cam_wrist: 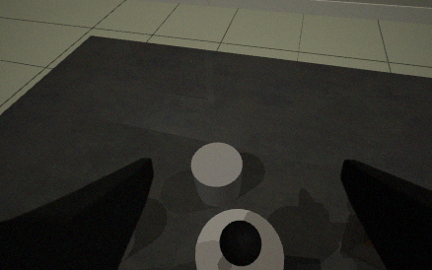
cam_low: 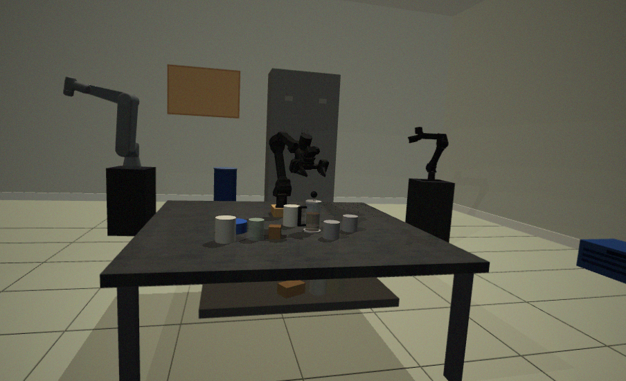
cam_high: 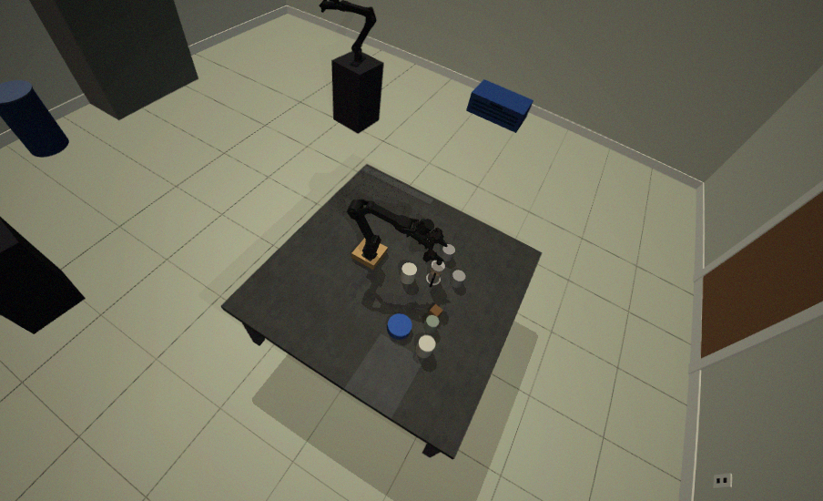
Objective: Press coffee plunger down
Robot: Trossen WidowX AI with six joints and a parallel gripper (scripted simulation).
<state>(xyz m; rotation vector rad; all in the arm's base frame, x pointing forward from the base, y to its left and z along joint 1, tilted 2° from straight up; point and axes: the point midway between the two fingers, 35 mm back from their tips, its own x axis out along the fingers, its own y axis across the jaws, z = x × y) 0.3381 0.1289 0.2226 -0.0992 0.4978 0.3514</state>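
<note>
The coffee press (cam_high: pixel 433 274) (cam_low: pixel 312 217) stands upright on the dark table, with a clear body, brown contents, a pale lid (cam_wrist: pixel 208 246) and a black handle (cam_low: pixel 300 216). Its black plunger knob (cam_high: pixel 439 262) (cam_low: pixel 314 194) (cam_wrist: pixel 241 242) sits just above the lid, with only a very short bit of rod visible below it. My gripper (cam_high: pixel 438 251) (cam_low: pixel 314 174) (cam_wrist: pixel 245 167) is wide open and empty. It hangs above the press, clear of the knob, which shows low between the spread fingers in the wrist view.
A cream cylinder (cam_high: pixel 408 271) (cam_low: pixel 291 215) stands beside the press's handle side. Two grey cylinders (cam_high: pixel 459 275) (cam_low: pixel 350 223) stand on its other side. A brown block (cam_high: pixel 435 310) (cam_low: pixel 275 232), green cylinder (cam_high: pixel 431 322) (cam_low: pixel 255 229), blue disc (cam_high: pixel 399 325) and white cylinder (cam_high: pixel 426 344) (cam_low: pixel 225 230) stand farther off.
</note>
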